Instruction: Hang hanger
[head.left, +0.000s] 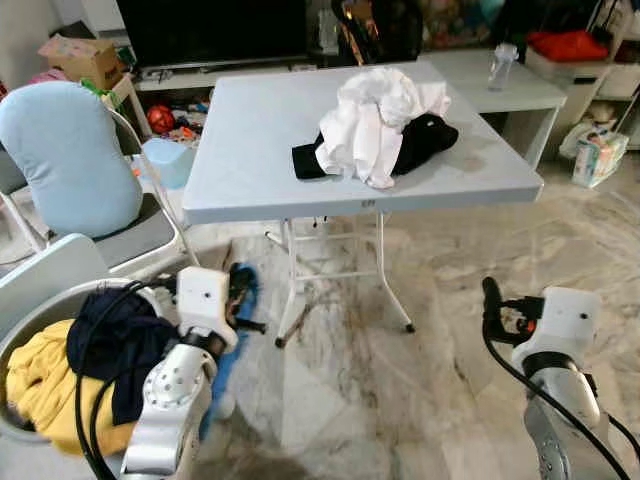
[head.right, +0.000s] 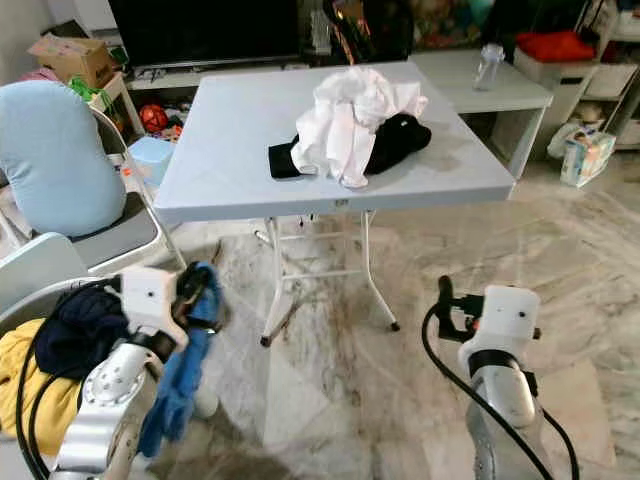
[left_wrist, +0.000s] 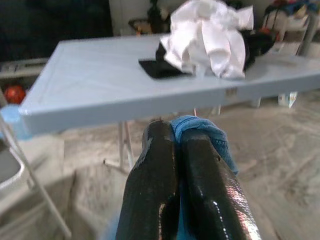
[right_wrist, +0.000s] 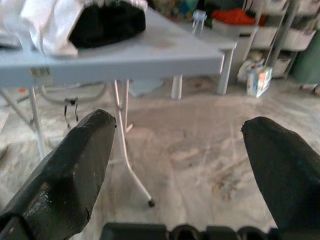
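The left gripper (left_wrist: 180, 165) pinches a blue cloth (left_wrist: 200, 131) between closed fingers, the right gripper (right_wrist: 180, 165) gapes wide and empty; the loosely bunched cloth could slip.

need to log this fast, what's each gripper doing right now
Left gripper: closed on a blue cloth, held low in front of the table.
Right gripper: open, holding nothing.

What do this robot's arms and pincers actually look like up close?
Both arms are silver metal with round joints, looped by black cables, each ending in a white boxy wrist block. The left end effector and the right end effector each have two long, glossy black fingers.
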